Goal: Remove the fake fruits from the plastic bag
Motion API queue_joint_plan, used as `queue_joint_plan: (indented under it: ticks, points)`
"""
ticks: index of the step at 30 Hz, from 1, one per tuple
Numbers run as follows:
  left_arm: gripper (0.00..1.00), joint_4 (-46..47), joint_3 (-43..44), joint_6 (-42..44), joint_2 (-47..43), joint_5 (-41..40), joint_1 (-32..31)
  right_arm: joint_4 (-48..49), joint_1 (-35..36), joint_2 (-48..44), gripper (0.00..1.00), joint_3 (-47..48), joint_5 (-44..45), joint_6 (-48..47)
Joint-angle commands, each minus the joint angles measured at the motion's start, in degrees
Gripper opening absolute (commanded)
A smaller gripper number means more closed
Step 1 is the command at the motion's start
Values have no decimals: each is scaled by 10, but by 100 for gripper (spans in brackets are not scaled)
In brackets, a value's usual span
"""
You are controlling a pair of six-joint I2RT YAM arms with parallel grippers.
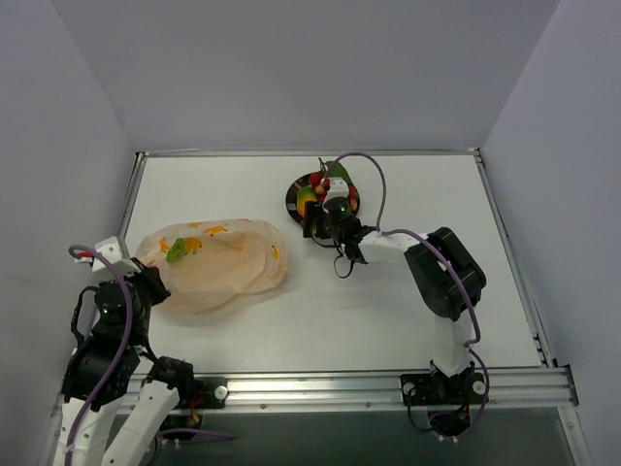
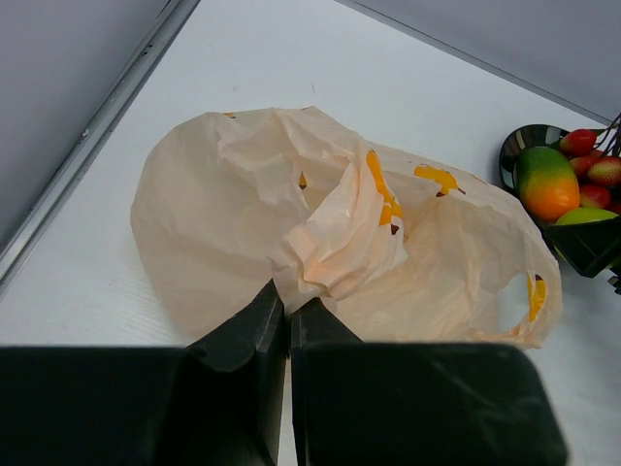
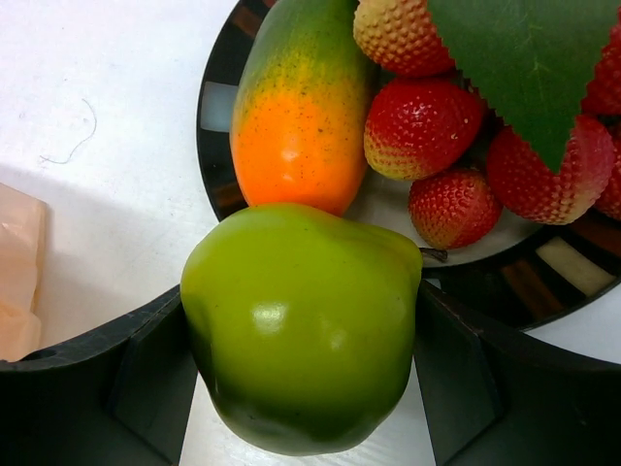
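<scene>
The left fingers (image 2: 283, 313) are pressed together on a fold of the large crinkly translucent peach plastic bag (image 2: 213, 214), slumped on the white desk (image 1: 388, 311). It looks limp and slippery, best pinched at a gathered ridge. A green shape (image 1: 177, 250) inside shows plainly. Farther off, the right fingers (image 1: 328, 219) clamp a glossy lime-green plastic fruit (image 3: 301, 330), probably light, hard and slick, at the rim of the round dark-rimmed plate (image 3: 215, 146) holding an orange-green mango (image 3: 296, 126) and red berries (image 3: 422, 126).

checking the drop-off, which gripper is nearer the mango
Right. The right gripper, holding a green fruit, is right beside the mango; the left gripper pinches the plastic bag, well away from it.
</scene>
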Motion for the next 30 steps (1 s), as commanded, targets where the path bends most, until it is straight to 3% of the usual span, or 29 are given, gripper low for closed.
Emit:
queue_joint_plan:
  ticks: [1, 9, 15, 18, 19, 22, 25, 30]
  points:
    - [2, 20, 4, 7, 3, 1, -2, 6, 1, 9, 12, 35, 17, 6]
    - [2, 20, 4, 7, 5, 2, -2, 15, 5, 38, 20, 54, 32, 21]
    - [2, 19, 5, 7, 6, 1, -2, 22, 5, 60, 35, 69, 38, 23]
    - [2, 18, 4, 7, 9, 0, -2, 22, 6, 48, 55, 61, 49, 24]
    - [2, 20, 4, 7, 10, 0, -2, 20, 6, 43, 66, 57, 52, 22]
    - [2, 22, 4, 7, 10, 3, -2, 9, 9, 24, 84, 44, 65, 20]
    - [2, 22, 4, 7, 12, 5, -2, -7, 10, 5, 96, 34, 76, 20]
    - [3, 24, 4, 7, 13, 6, -2, -16, 10, -28, 100, 11, 75, 27]
